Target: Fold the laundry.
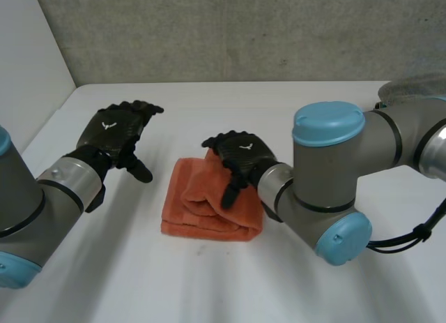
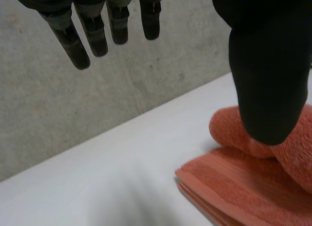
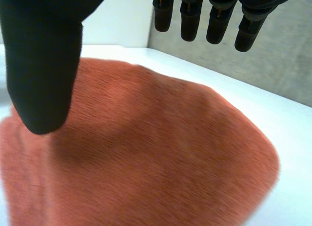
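A: Head view?
B: Folded orange terry towel [image 1: 202,208] lies mid white table [image 1: 279,295], layered edges on the near side. Black left hand [image 1: 115,131] hovers left of it, well apart, fingers loose, empty. Black right hand [image 1: 240,152] is over the towel's far right part; can't tell contact from here.
A: Left wrist?
B: Fingers [image 2: 69,43] straight, thumb spread wide, nothing held. Towel [image 2: 243,187] lies beside the thumb, which hides part of a rolled bulge. Grey concrete wall [image 2: 48,113] behind.
A: Right wrist?
B: Towel [image 3: 161,153] under the palm, cut off at the bottom. Fingers straight, thumb apart, gripping nothing. Thumb tip vs cloth: touch unclear.
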You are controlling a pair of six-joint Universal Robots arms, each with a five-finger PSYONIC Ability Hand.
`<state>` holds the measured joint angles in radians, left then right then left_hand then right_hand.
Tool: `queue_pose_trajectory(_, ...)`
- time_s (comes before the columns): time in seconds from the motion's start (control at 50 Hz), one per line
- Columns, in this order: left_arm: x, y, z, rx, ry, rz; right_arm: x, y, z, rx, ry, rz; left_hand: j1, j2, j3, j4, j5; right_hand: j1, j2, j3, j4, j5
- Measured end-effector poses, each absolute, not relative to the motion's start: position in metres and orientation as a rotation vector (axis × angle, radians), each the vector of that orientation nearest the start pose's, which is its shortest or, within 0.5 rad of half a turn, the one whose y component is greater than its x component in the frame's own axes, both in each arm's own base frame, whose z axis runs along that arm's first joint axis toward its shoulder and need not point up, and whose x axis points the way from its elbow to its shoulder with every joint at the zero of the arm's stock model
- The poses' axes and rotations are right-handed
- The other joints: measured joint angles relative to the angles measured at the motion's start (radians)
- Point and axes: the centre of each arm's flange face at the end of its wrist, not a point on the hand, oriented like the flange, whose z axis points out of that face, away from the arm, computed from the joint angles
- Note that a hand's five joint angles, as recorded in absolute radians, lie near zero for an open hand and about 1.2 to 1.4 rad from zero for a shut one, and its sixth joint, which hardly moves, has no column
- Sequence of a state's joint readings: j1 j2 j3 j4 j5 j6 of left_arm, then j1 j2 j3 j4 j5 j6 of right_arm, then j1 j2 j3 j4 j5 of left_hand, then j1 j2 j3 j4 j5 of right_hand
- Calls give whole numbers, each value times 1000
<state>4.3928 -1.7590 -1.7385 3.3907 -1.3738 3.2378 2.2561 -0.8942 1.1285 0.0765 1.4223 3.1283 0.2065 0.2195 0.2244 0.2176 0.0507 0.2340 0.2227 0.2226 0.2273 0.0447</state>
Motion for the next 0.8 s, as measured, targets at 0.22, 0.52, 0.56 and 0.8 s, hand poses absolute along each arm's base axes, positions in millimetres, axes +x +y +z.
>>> queue_pose_trajectory(0.22, -235, -261, 249, 709, 2377, -2366, 410, -207, 183, -971, 1958, -1416, -11, -14, -10, -14, -4, 562, 555, 545, 393, 548)
queue_pose_trajectory(0.52, -205, -270, 255, 591, 2338, -2362, 457, -182, 183, -1196, 1806, -1547, -11, -14, -10, -14, -4, 876, 940, 939, 393, 918)
queue_pose_trajectory(0.56, -202, -271, 256, 582, 2335, -2363, 462, -174, 179, -1227, 1774, -1532, -11, -14, -10, -14, -4, 876, 940, 946, 393, 918)
queue_pose_trajectory(0.8, -201, -272, 260, 560, 2327, -2387, 471, -156, 159, -1331, 1696, -1467, -11, -14, -10, -14, -4, 159, 203, 245, 3, 209)
